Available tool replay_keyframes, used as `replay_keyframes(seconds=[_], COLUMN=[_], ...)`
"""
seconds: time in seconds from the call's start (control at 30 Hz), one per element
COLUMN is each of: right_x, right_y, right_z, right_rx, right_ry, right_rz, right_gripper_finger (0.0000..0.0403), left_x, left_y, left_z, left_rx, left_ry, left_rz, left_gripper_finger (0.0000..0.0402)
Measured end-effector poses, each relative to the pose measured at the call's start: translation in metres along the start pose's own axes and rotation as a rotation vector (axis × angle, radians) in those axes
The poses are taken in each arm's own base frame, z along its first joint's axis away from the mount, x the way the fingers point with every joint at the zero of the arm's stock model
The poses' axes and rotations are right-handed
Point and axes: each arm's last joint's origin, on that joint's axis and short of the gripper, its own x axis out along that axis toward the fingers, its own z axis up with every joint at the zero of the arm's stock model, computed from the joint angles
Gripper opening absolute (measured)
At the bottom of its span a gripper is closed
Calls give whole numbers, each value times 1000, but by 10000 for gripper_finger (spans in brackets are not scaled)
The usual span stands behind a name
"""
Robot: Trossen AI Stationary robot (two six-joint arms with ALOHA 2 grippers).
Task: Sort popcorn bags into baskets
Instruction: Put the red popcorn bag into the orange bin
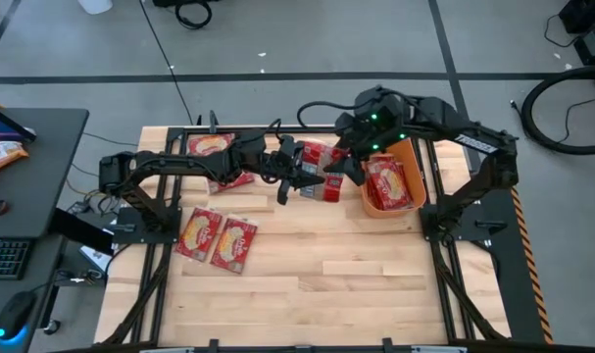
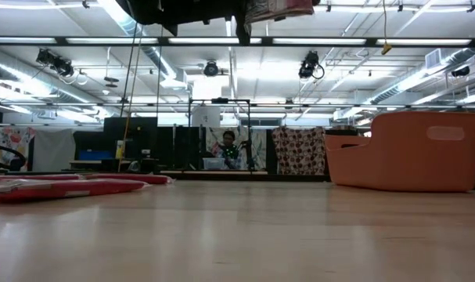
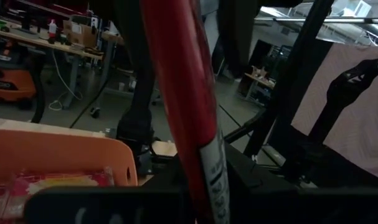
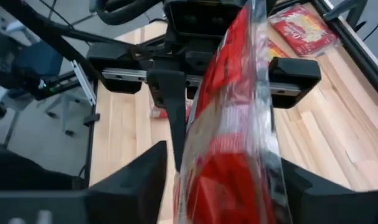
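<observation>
**Two grippers meeting over one popcorn bag beside the orange basket.**

The pale wooden tabletop [image 1: 307, 265] is bare across its near half, leaving open room there; two popcorn bags [image 1: 217, 238] lie flat side by side toward its left, and two more [image 1: 219, 157] lie near the far left edge. Mid-table at the far side, raised above the surface, the left gripper [image 1: 295, 175] and the right gripper [image 1: 338, 172] face each other, the left clenched and the right still closing on the same held popcorn bag [image 4: 235, 124], which stands edge-on between their fingers. Just right of them sits the orange basket [image 1: 416, 162], with a packet [image 1: 387, 183] lying inside it. Beyond the tabletop spreads a grey floor and, seen level, a workshop room with ceiling lights.
</observation>
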Motion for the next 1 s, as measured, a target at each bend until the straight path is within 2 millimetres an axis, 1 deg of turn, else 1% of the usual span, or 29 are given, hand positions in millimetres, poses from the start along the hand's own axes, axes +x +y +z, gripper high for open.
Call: replay_keyframes(seconds=[0.1,0.17,0.33,0.43,0.57,0.63,0.73,0.83,0.93,1.0], right_x=[6,6,5,3,0,-3,-9,-12,-15,-16], right_y=[-1,-1,-1,0,0,0,-1,-3,-9,-15], right_z=[1,1,0,-1,-5,-11,-21,-30,-38,-39], right_rx=[-20,-23,-50,-52,-40,-36,-82,-168,-264,-296], right_ry=[10,15,14,19,58,101,187,280,375,405], right_rz=[14,13,14,23,34,20,-45,-139,-219,-261], right_gripper_finger=[154,123,53,26,26,33,39,38,38,38], left_x=[0,0,0,-1,-10,-19,-33,-47,-59,-67], left_y=[0,0,0,2,5,4,-1,-8,-16,-24], left_z=[-1,-1,-1,-2,5,12,22,29,33,37], left_rx=[8,12,12,31,45,59,91,100,94,80], left_ry=[5,9,12,19,31,57,92,131,179,203], left_rz=[2,3,4,11,37,59,88,154,196,213], left_gripper_finger=[45,53,86,114,166,195,228,244,245,243])
